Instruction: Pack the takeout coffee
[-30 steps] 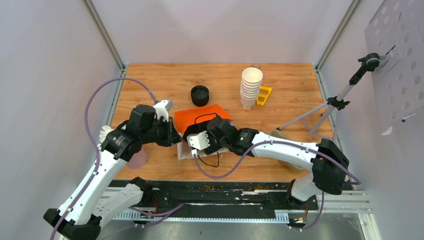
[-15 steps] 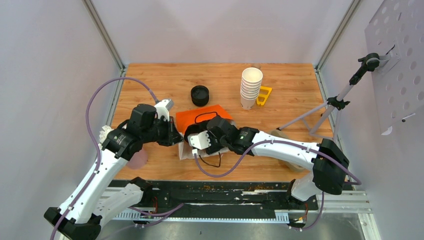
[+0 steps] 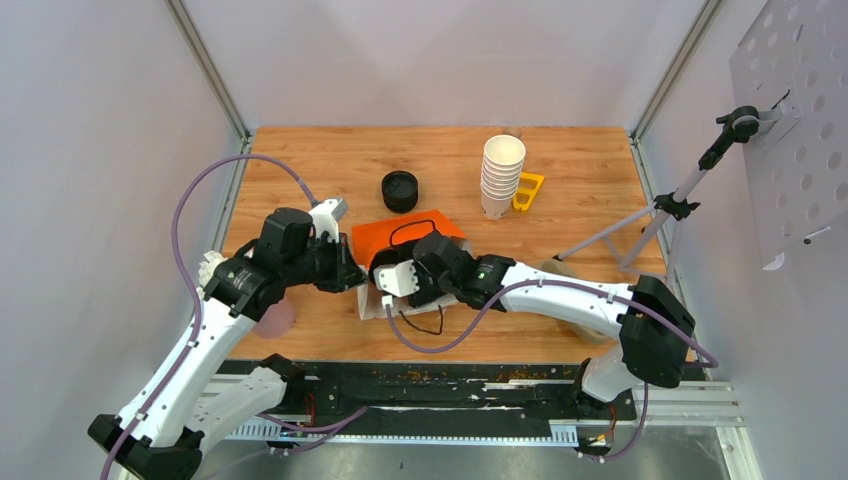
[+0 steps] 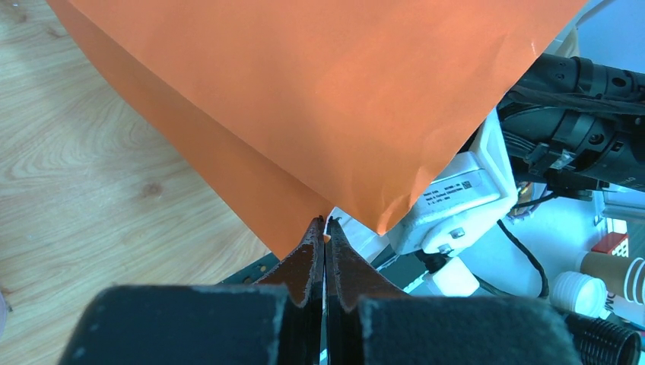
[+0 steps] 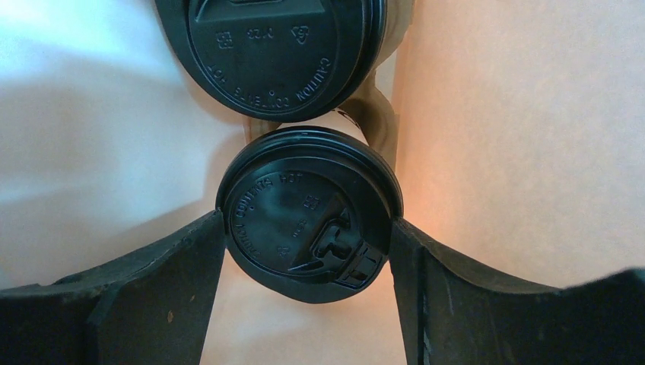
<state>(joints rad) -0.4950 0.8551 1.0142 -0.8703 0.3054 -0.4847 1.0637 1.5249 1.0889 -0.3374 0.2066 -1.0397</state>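
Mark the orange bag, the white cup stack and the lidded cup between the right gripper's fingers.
orange bag (image 4: 319, 91): left wrist view, its side.
white cup stack (image 3: 497, 188): top view, its side.
lidded cup (image 5: 304, 217): right wrist view, its lid.

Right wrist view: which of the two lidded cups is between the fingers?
The near cup, low in frame, both fingers against its lid. The far cup sits beyond, at the top edge.

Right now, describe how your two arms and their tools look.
The left arm and right arm are white shells with black joints, each trailed by a looping purple cable. The left tool and right tool have dark, flat, tapering fingers; a printed label marks the right tool's white housing.
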